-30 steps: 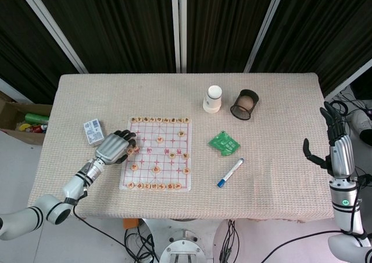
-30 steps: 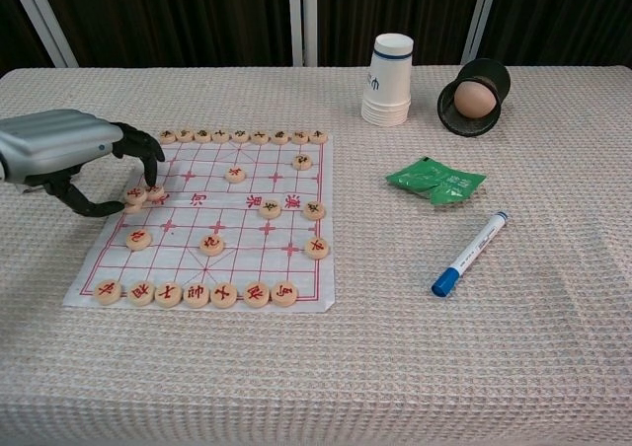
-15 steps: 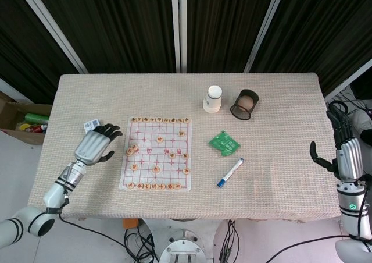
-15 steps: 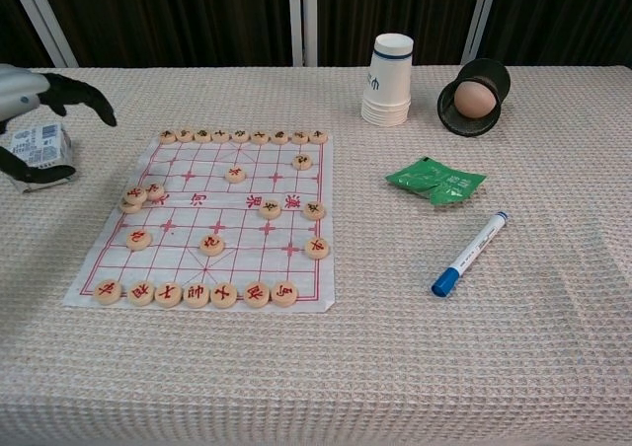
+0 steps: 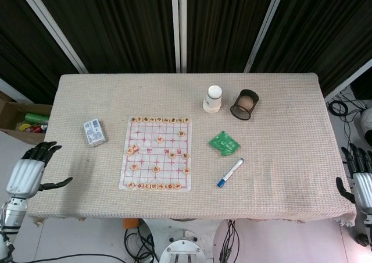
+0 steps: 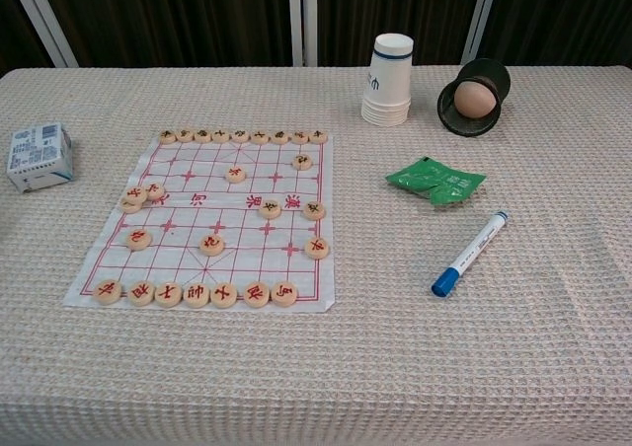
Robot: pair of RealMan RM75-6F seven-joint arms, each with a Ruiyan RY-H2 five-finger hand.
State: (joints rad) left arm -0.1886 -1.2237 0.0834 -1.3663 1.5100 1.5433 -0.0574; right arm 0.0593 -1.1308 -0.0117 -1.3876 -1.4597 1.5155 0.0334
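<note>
Left hand [image 5: 26,173] withdrawn from board [image 5: 156,153] past tabletop [image 5: 290,100] edge, fingers spread, empty; right hand [image 5: 361,178] likewise; pieces [image 5: 132,149] released.

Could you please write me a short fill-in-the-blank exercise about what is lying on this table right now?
1. The egg lies inside a dark cup that is tipped on its ____.
2. The marker has a ____ cap.
3. The stack of paper cups stands ____.
4. The left robot hand holds ____, off the table's left edge.

Missing words: side; blue; upright; nothing
</note>
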